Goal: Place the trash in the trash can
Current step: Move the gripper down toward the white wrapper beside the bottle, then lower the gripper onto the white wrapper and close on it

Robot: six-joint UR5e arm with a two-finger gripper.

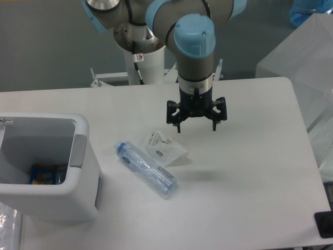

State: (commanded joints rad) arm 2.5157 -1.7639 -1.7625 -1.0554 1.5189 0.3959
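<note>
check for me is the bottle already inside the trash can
No, the bottle lies on the table to the right of the trash can.

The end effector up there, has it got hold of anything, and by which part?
Nothing is held. The end effector hangs open above the table, while the wrapper and bottle lie untouched below.

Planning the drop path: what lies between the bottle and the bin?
Nothing: in the camera view only bare table separates the bottle from the bin.
</note>
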